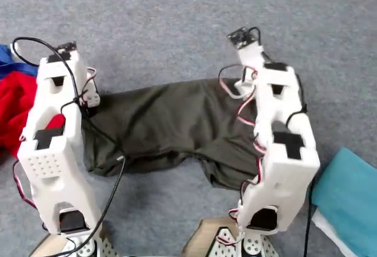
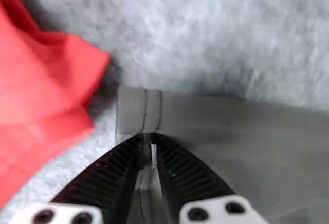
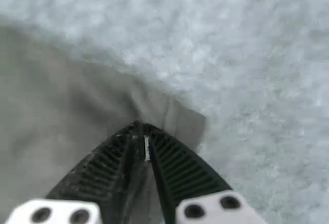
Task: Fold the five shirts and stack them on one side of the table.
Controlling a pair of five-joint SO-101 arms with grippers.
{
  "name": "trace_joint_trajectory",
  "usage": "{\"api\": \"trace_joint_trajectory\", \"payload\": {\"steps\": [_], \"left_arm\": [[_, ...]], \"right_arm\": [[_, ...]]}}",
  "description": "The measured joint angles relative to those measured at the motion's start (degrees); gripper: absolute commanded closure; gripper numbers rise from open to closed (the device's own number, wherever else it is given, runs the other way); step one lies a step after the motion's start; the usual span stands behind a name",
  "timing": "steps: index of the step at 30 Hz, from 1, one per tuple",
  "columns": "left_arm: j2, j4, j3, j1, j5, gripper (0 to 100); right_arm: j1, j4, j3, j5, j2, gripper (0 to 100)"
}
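"High view first: what takes up the most room?"

"The grey felt surface (image 1: 177, 27). Spread across its middle, between the two arms, lies a dark olive shirt (image 1: 171, 127), rumpled and stretched sideways."

"And the arms?"

"The left arm (image 1: 53, 151) stands over the shirt's left end, the right arm (image 1: 280, 151) over its right end. Both are white, with loose wires along them."

"Other shirts?"

"A teal shirt (image 1: 347, 192) lies flat at the right edge, near the right arm's base, with something white under it. A red shirt (image 1: 15, 101) sits crumpled at the left edge, just beside the left arm, and a bit of blue cloth (image 1: 5, 53) shows behind it."

"Now the small parts."

"The left pincer (image 2: 146, 147) is pressed together on the olive shirt's stitched hem; the red shirt lies just beside that corner. The right pincer (image 3: 140, 134) is likewise pinching a fold at the olive shirt's other edge, and the cloth puckers where the tips meet."
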Motion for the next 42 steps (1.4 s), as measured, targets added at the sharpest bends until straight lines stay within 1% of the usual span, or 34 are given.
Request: {"api": "trace_joint_trajectory", "payload": {"steps": [4, 8, 13, 19, 23, 26, 28, 32, 34, 36, 39, 42], "left_arm": [[2.11, 0.00, -4.13, -1.32, 0.09, 98], [3.34, 0.35, -7.38, -1.49, 0.09, 98], [3.78, 5.10, -12.22, -1.49, 0.00, 98], [3.96, 15.47, -24.62, -1.41, -0.09, 98], [3.96, 22.77, -33.32, -0.18, -4.13, 98], [3.96, 25.58, -35.43, 0.70, -6.86, 98], [2.99, 26.20, -35.08, 0.79, -8.09, 98], [-4.04, 26.20, -28.13, 1.14, -10.81, 98], [-9.32, 25.85, -22.24, 1.23, -11.69, 98], [-15.03, 23.38, -15.12, 1.23, -12.04, 98], [-24.18, 16.88, -1.14, 1.23, -13.54, 98], [-32.62, 6.42, 16.00, 0.62, -14.86, 98]], "right_arm": [[1.49, 3.43, -6.95, -0.09, 4.92, 99.3], [1.58, 4.48, -8.70, -0.09, 5.98, 99.3], [1.58, 4.84, -8.70, -0.09, 4.92, 99.3], [1.85, 10.37, -8.70, -0.09, -4.57, 99.3], [1.85, 14.59, -8.53, 0.18, -12.31, 99.3], [1.85, 15.74, -4.40, 1.23, -18.46, 99.3], [1.67, 15.91, 0.97, 1.67, -23.21, 99.3], [-2.11, 15.47, 16.09, 2.99, -34.46, 99.3], [-4.66, 13.98, 24.18, 2.99, -39.82, 99.3], [-6.59, 12.40, 31.12, 2.99, -43.96, 99.3], [-9.41, 11.16, 36.66, 2.55, -45.54, 99.3], [-11.87, 10.55, 37.01, 1.67, -44.66, 99.3]]}}
